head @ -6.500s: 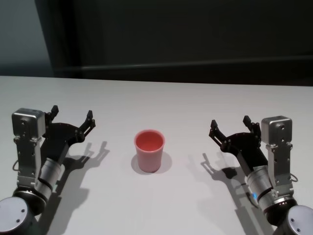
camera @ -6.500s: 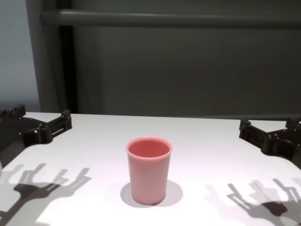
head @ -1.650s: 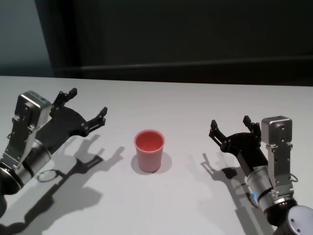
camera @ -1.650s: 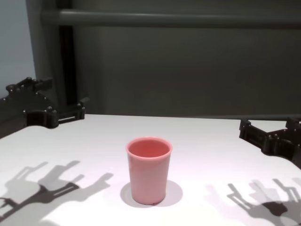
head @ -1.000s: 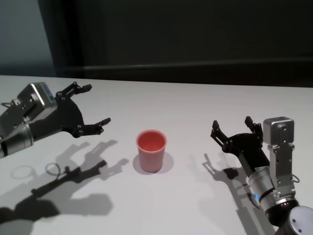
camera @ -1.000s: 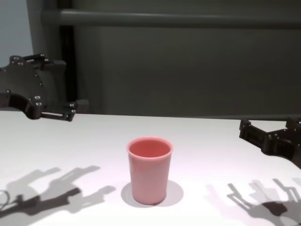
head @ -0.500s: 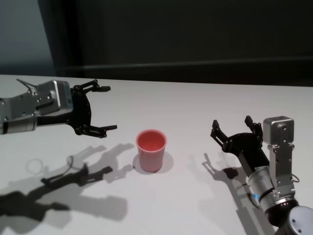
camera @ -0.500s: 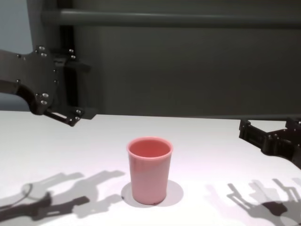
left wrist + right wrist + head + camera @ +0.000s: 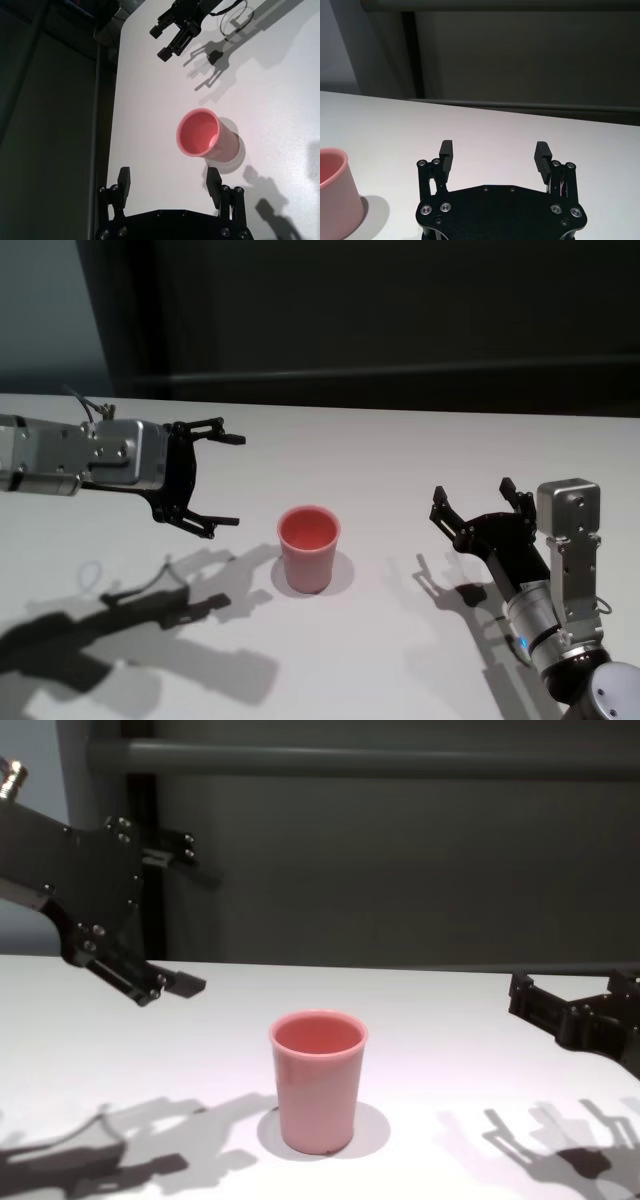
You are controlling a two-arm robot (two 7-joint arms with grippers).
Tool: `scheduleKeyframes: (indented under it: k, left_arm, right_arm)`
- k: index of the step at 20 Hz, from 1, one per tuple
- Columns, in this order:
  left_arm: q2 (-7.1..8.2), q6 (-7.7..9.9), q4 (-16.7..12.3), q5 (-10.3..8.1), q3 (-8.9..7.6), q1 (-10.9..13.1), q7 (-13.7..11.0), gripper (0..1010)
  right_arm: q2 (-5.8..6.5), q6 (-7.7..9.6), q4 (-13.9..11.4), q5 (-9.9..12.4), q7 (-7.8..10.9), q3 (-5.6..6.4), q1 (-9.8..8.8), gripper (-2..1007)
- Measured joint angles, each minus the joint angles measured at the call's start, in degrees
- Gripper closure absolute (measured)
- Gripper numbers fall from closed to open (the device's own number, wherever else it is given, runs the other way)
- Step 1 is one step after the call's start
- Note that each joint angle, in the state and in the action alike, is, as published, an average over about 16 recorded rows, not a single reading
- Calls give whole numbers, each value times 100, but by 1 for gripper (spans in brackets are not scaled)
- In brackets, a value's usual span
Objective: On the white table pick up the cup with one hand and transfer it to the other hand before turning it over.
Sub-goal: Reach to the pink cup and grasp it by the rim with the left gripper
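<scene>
Cup [image 9: 308, 547] upright on tabletop [image 9: 380, 455], ungrasped; left gripper [image 9: 218, 481] spread beside it, right gripper [image 9: 478, 501] spread, parked; pickup, handover, flip all pending.

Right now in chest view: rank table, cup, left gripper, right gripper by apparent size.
1. table
2. left gripper, open, raised left of the cup
3. cup, though nearness to the camera may flatter it
4. right gripper, open, partly cut off at the frame edge, so unsure

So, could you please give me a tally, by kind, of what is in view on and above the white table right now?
Cups: 1, the cup, salmon-pink, upright on the white table.
Grippers: 2, the left gripper and the right gripper, both open and apart from the cup.
Total: 3.
</scene>
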Motion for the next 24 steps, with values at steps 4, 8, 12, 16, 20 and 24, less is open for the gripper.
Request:
scheduleKeyframes:
  k: [4,8,12,16,20,24]
  left_arm:
    - [-7,-183,78,142,281,-320,-369,9]
    - [-50,-367,160,264,540,-617,-703,9]
    - [-131,-548,253,363,779,-904,-998,9]
    - [-238,-701,350,420,975,-1152,-1236,9]
    - [-351,-833,453,447,1152,-1371,-1450,9]
    - [-461,-953,567,461,1318,-1563,-1639,9]
  right_arm:
    - [0,0,0,0,0,0,0,2]
    - [0,0,0,0,0,0,0,3]
    - [0,0,0,0,0,0,0,2]
    - [0,0,0,0,0,0,0,3]
    - [0,0,0,0,0,0,0,3]
    - [0,0,0,0,0,0,0,3]
